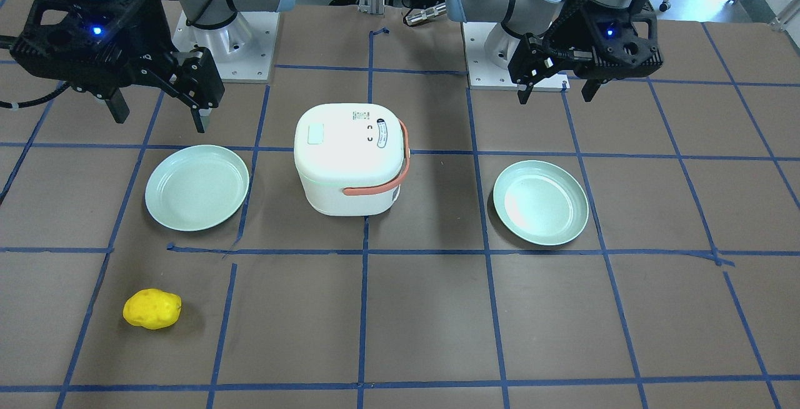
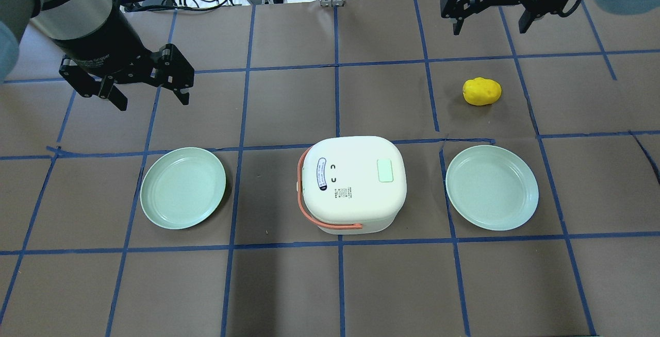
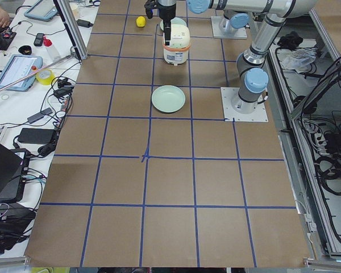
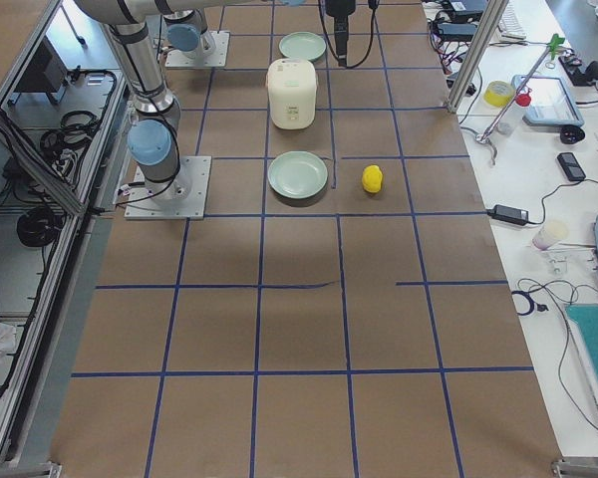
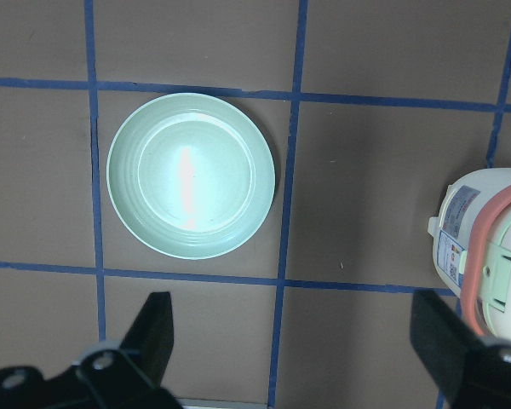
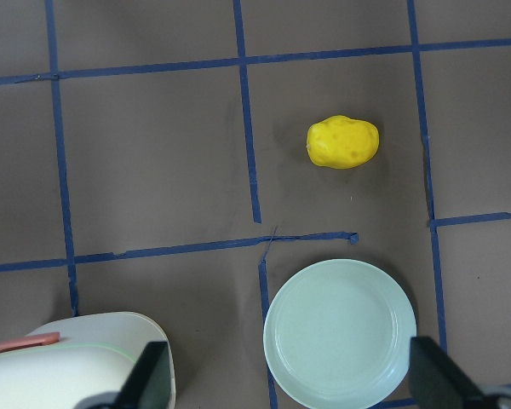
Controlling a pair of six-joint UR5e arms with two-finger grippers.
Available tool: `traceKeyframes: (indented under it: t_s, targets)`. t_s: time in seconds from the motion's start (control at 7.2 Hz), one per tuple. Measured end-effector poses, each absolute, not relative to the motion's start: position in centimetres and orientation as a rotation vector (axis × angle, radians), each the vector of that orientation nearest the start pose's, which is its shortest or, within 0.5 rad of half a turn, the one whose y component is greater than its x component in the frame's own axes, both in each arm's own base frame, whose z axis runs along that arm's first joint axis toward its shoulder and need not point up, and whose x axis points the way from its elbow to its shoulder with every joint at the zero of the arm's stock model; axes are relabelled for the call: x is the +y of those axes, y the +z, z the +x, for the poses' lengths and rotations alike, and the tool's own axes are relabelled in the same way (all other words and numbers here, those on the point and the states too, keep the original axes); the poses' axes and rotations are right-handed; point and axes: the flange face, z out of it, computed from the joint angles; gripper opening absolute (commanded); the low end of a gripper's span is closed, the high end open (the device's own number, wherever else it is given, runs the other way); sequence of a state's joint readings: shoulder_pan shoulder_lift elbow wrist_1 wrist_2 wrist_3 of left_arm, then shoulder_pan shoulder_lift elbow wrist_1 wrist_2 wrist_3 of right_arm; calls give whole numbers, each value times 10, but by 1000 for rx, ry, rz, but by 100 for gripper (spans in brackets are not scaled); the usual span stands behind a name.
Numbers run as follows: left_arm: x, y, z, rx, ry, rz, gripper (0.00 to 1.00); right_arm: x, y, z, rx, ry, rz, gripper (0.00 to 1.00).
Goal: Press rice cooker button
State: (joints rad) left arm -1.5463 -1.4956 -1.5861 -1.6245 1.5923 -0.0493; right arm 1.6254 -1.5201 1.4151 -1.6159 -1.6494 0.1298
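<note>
Rice cooker [image 2: 353, 182] stands central on worktop [image 2: 289, 285]; pale green patch [image 2: 385, 170] on its lid is possibly the button. Left hand [image 2: 154, 102] and right hand [image 2: 490, 29] both hang released, well apart from it.

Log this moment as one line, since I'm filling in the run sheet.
stage: before contact | left gripper: open, empty, above table | right gripper: open, empty, above table | rice cooker: closed, untouched

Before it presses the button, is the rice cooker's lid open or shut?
Shut: the rice cooker lid sits flush, no gap showing.
</note>
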Motion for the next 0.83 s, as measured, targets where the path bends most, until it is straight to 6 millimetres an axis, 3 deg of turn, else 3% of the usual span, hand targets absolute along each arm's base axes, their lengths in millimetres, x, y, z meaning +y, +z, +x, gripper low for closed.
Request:
traceKeyframes:
  t_s: [0.83]
  targets:
    - [-463,511,-120,3118,-10,-115,100,-517,543,160,3134,-234,101,100]
